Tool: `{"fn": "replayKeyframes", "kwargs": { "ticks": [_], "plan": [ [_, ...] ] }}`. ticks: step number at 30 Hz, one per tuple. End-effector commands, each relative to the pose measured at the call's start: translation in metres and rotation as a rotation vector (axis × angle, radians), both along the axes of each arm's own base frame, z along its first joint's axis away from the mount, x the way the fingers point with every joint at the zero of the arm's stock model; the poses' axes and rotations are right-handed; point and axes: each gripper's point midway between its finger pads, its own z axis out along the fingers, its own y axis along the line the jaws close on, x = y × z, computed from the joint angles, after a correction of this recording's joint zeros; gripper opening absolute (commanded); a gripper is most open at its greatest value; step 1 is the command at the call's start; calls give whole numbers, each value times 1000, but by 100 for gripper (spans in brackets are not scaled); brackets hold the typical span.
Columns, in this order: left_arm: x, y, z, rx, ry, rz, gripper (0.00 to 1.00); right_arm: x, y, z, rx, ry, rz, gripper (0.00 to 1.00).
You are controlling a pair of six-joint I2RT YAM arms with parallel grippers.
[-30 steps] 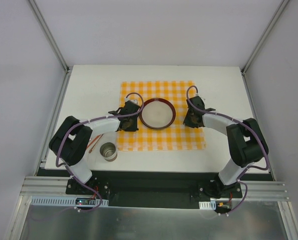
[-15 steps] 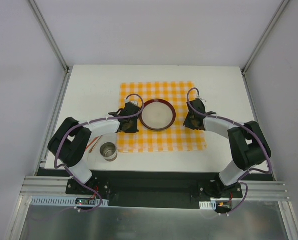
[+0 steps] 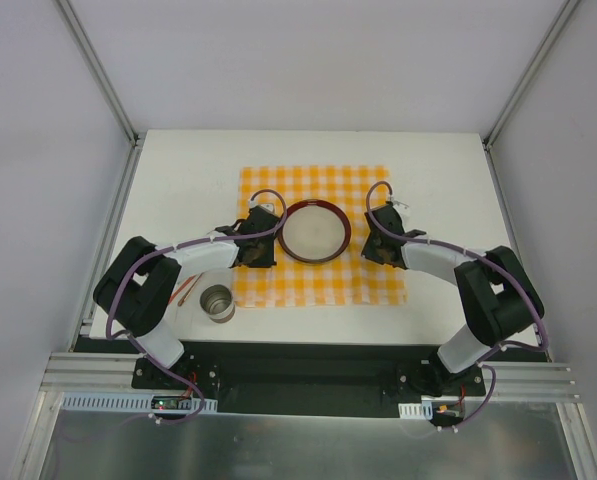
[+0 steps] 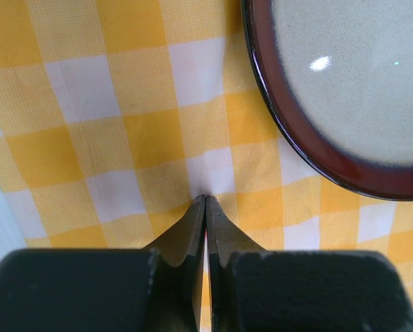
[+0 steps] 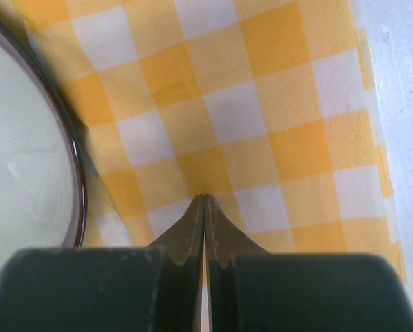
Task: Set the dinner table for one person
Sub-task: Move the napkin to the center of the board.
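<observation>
- Here, the white worktop [image 3: 188,180] is carrying an orange-and-white checkered cloth [image 3: 318,282], which is lying across its middle.
- A round plate [image 3: 315,230] with a dark red rim is sitting in the middle of the cloth, with nothing on it.
- The left gripper [image 3: 256,246] is hanging just left of the plate. In the left wrist view its fingers [image 4: 196,225] are pressing flat together, with the tips meeting the cloth beside the plate's rim.
- The right gripper [image 3: 381,243] is hanging just right of the plate, jaws likewise pressed together, tips down on the cloth where a faint crease is showing.
- Whether either gripper is pinching a fold of the cloth cannot be told.
- A metal cup [image 3: 217,303] is standing on the bare worktop off the cloth's near left corner.
- Thin reddish sticks [image 3: 186,288] are lying just left of the cup, partly under the left arm.
</observation>
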Motion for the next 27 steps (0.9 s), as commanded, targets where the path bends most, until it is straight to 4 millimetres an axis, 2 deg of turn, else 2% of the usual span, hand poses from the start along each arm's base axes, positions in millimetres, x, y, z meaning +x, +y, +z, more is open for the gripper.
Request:
{"fn": "replayKeyframes", "kwargs": {
  "ticks": [1,8,13,23,27],
  "plan": [
    [-37,29,-19,135,122,-5,0,-46,-5,-28,-43,155,15,0],
    [-42,34,-21,144,134,2,0,-48,-15,-26,-90,152,-13,0],
    [-45,35,-22,142,140,6,0,-45,-15,-22,-85,145,-29,0],
    [-44,35,-17,138,133,8,0,-24,-21,-7,-145,127,-47,1],
    [-39,33,-13,142,121,7,0,-21,-27,-5,-183,124,-67,7]
  ]
}}
